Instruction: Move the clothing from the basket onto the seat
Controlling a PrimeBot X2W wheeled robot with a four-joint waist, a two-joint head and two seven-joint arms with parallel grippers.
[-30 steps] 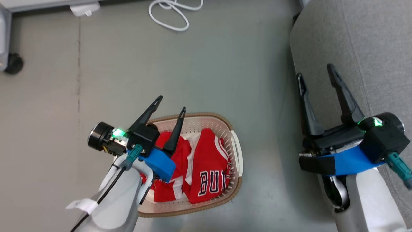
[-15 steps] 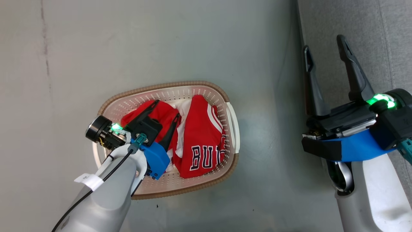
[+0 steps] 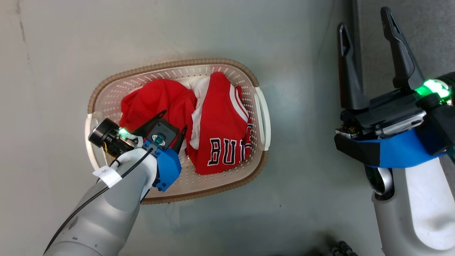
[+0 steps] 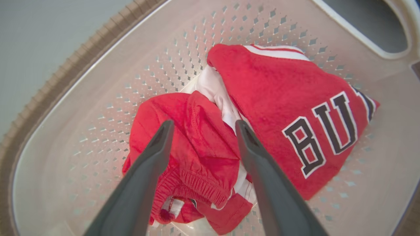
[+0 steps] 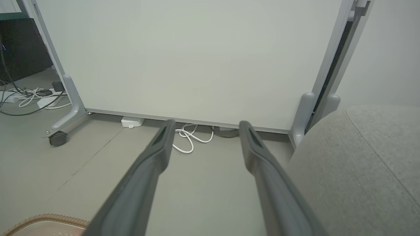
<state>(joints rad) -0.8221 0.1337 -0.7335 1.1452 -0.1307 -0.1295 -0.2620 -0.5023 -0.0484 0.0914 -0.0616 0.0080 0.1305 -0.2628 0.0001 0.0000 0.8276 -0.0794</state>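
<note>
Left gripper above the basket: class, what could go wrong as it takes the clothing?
1. The open left gripper hangs over the plain red garment, which touches the jersey; closing may catch both, or only a fold that slips.
2. The seat is off to the right of the basket; trailing cloth could snag its rim.

The basket (image 3: 106, 96) is smooth plastic with little holes and a woven-look rim. The clothing (image 4: 203, 147) is soft cloth. The seat (image 5: 361, 170) is rough fabric.
</note>
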